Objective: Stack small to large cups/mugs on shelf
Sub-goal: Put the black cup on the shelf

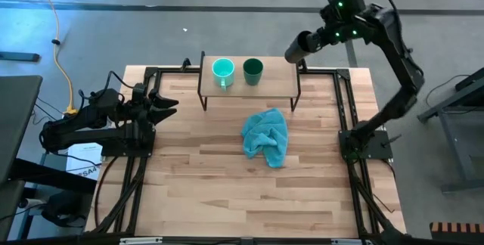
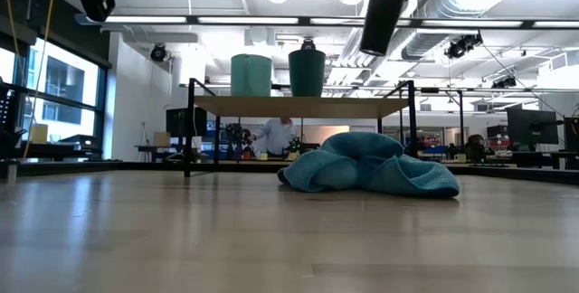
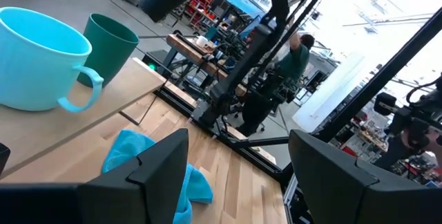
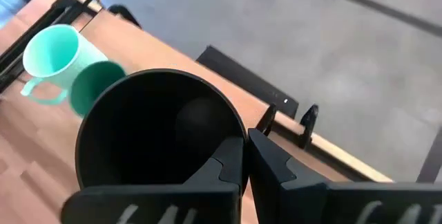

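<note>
The right claw (image 4: 245,156) pinches the rim of the black cup (image 1: 301,46) and holds it up high, just past the right end of the shelf (image 1: 283,86). The turquoise mug (image 1: 223,69) and the green cup (image 1: 252,70) stand side by side on the shelf's left half. I think the black cup goes down next, on the bare right part. The left claw (image 3: 238,165) waits partly open by the table's left edge. The low view shows how high the cup hangs.

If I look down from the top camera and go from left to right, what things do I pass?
Left gripper → light turquoise mug with a handle → dark green cup → tall black cup held up by the right gripper.
</note>
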You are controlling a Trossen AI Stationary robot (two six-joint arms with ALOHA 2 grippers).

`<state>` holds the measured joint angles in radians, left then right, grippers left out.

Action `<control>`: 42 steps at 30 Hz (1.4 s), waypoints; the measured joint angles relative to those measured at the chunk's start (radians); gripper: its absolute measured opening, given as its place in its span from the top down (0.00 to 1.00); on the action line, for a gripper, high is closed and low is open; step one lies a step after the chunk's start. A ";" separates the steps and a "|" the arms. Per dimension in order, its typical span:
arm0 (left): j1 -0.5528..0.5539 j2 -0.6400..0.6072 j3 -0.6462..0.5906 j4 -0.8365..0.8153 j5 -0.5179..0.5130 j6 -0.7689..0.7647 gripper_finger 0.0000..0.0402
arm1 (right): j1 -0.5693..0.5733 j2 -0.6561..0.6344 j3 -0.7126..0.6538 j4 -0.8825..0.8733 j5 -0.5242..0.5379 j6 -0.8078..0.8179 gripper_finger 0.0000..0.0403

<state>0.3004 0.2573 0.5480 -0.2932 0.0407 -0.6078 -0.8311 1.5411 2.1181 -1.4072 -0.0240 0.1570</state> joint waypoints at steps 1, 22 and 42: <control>0.000 0.000 0.000 0.000 0.001 0.000 0.41 | 0.000 0.019 0.025 -0.018 -0.012 0.000 1.00; 0.000 0.000 0.000 -0.001 0.004 0.000 0.41 | 0.066 0.217 0.109 -0.119 -0.055 -0.001 1.00; 0.000 0.000 0.000 -0.001 0.023 0.001 0.41 | 0.082 0.293 0.108 -0.121 -0.055 0.000 1.00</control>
<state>0.3004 0.2575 0.5480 -0.2945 0.0634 -0.6071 -0.7494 1.8341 2.2265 -1.5282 -0.0788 0.1574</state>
